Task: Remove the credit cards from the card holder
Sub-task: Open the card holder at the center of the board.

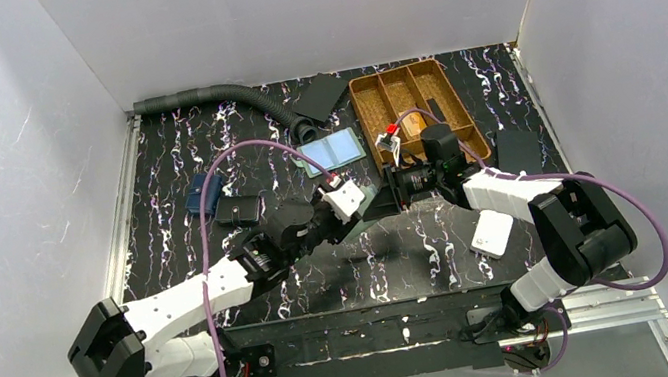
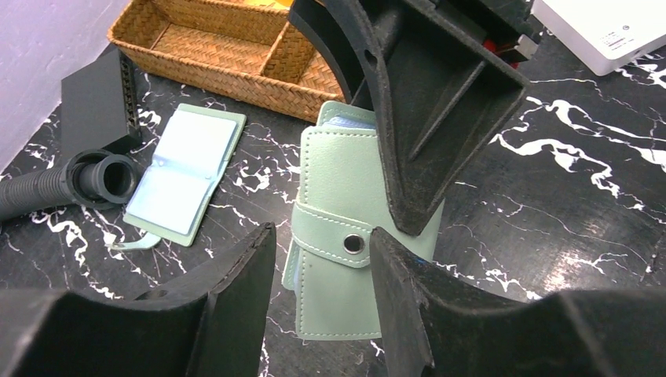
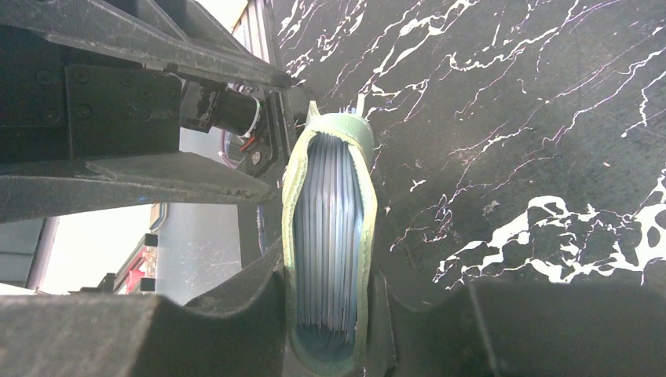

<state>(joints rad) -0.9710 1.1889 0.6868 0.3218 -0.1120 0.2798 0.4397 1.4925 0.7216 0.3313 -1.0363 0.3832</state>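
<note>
Nearest the bases, both arms reach in toward the middle of the table (image 1: 441, 252), and they meet over the card holder (image 2: 334, 298). The right gripper (image 3: 330, 279) is clamped on it. Its wrist view shows the mint-green holder edge-on, squeezed between the two fingers, with a stack of thin pale leaves inside. Whether any of those are the credit cards I cannot tell. The holder seems to hang just above the marbled surface rather than lie on it.

The left gripper (image 2: 323, 230) faces the holder's flat side. Its fingers are apart, one on each side of the strap (image 2: 322, 236), and a sliver of table shows between the left finger and the holder's edge. It does not look to be pinching anything yet. The strap is still fastened at its snap (image 2: 353, 243), so the holder is closed.

By my reading the task has barely begun: the holder is picked up and steadied, but unsnapping, opening and drawing out every card are all left to do.

Farther back lies a second holder (image 1: 336, 151), open with pale-blue panels. To the right of it stands a woven basket (image 1: 415, 100), and a grey hose (image 1: 214, 96) runs along the far edge.
</note>
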